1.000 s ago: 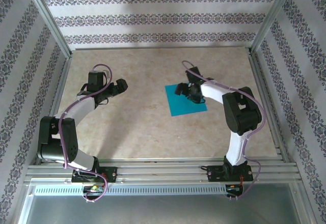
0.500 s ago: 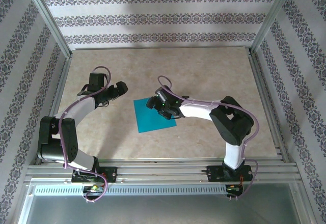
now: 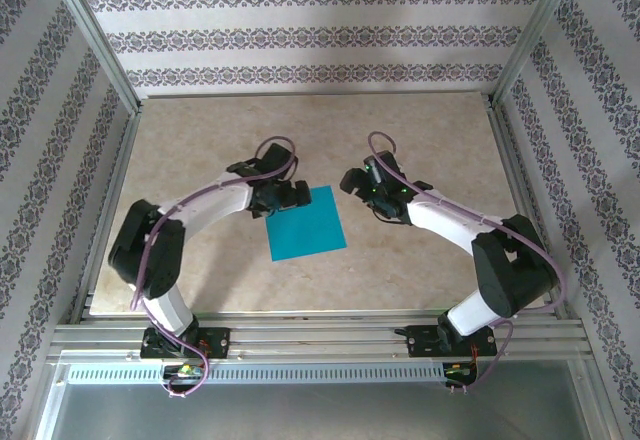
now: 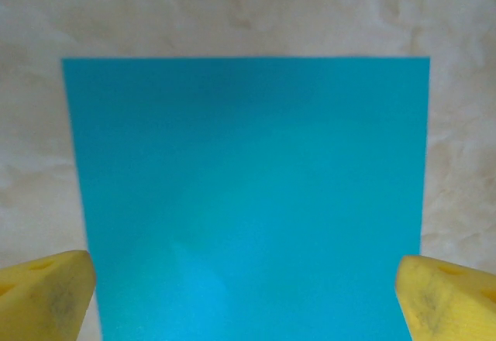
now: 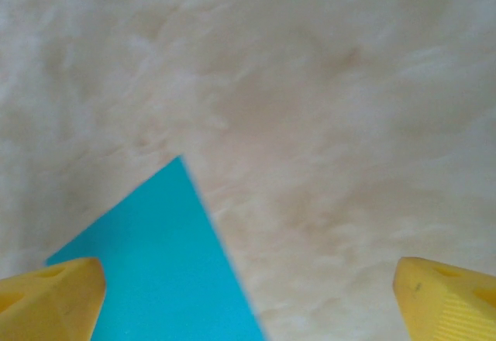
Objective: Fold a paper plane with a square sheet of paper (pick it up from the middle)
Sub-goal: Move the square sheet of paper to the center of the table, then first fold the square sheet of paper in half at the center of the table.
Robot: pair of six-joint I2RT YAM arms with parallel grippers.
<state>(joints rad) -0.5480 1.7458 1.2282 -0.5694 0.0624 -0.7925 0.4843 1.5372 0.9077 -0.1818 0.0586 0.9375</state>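
Observation:
The square sheet of paper (image 3: 310,228) is teal-blue and lies flat and unfolded on the table, left of centre. My left gripper (image 3: 288,198) hovers over its upper left edge. In the left wrist view the sheet (image 4: 248,186) spreads between the wide-apart yellow fingertips (image 4: 43,294), and the left gripper (image 4: 248,298) is open. My right gripper (image 3: 352,180) stands just right of the sheet's upper right corner, apart from it. It is open (image 5: 248,298), with a corner of the sheet (image 5: 155,271) by its left fingertip (image 5: 46,298). The paper plane is not folded yet.
The beige marbled table (image 3: 420,130) is fenced by aluminium rails (image 3: 520,190) at the sides and a rail (image 3: 320,335) at the near edge. Patterned walls close in the back and both sides.
The right gripper slid the sheet leftward, then let go and drew back to the right. The left arm swung in to the sheet's upper left edge.

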